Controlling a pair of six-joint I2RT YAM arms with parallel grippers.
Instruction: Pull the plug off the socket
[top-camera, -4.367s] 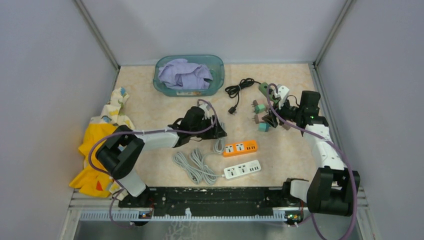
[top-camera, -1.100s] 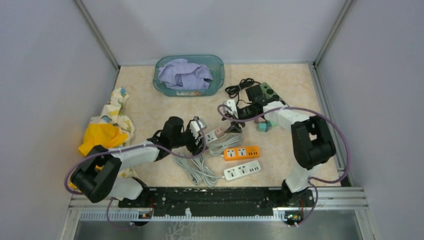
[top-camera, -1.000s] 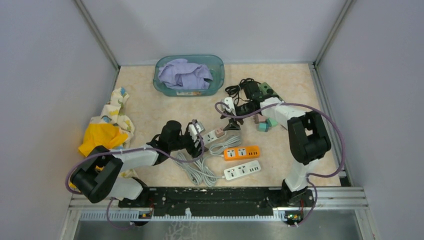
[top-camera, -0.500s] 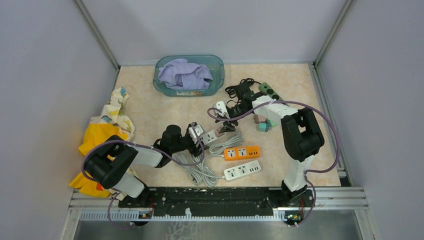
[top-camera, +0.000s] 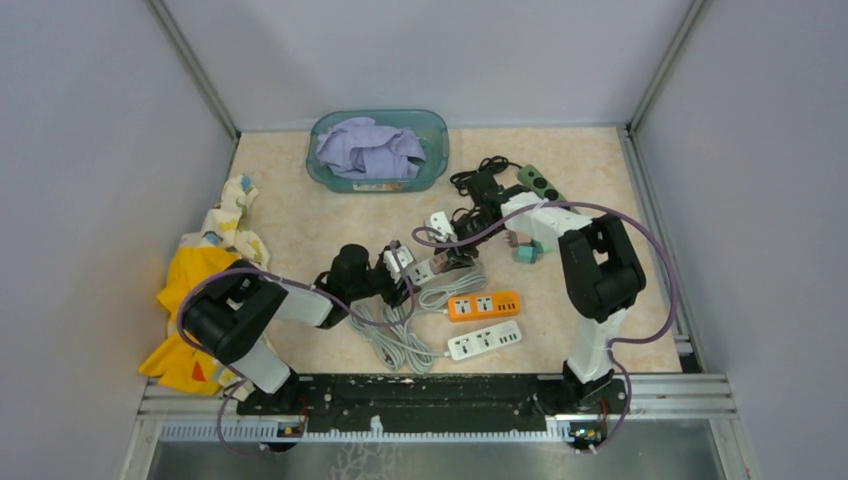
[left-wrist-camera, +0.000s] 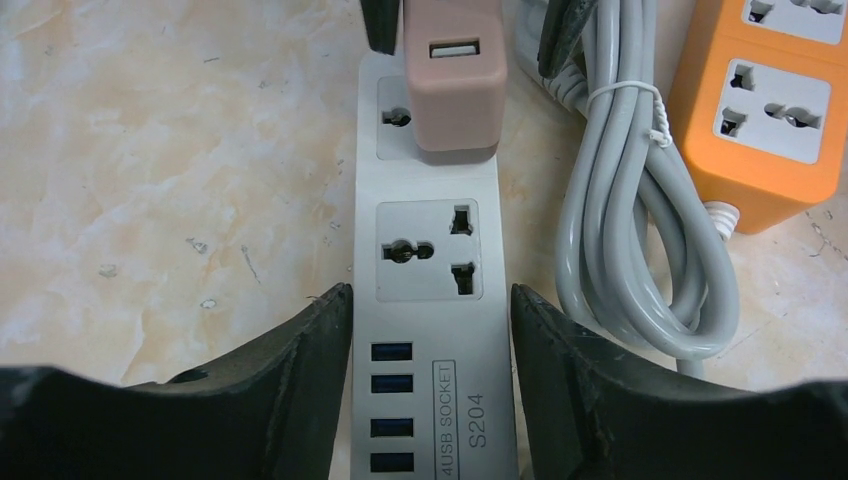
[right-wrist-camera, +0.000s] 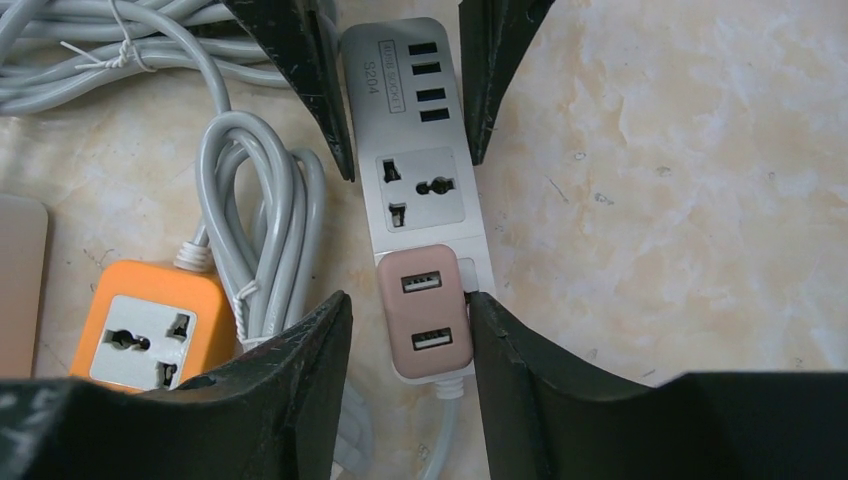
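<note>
Pale grey power strip (left-wrist-camera: 430, 250) lies on the marbled worktop (left-wrist-camera: 180, 150), printed "4USB SOCKET S204" beside four blue USB slots. The dusty-pink plug (left-wrist-camera: 450, 90) is seated in the strip's far socket. The left fingers (left-wrist-camera: 335, 325) flank the strip's USB end, tight against both sides; can't tell if they are actually clamping. The right fingers (right-wrist-camera: 325, 335) are spread around the plug, one touching it, with a sliver of gap on the other side.

The left wrist view shows one USB port on the plug, the right wrist view shows two. The orange strip (left-wrist-camera: 770, 100) and the bundled grey cable (left-wrist-camera: 640, 250) lie just beside. Only the top view shows the whole white strip (top-camera: 484, 339), the teal basket (top-camera: 437, 140) and the yellow cloth (top-camera: 200, 280).
</note>
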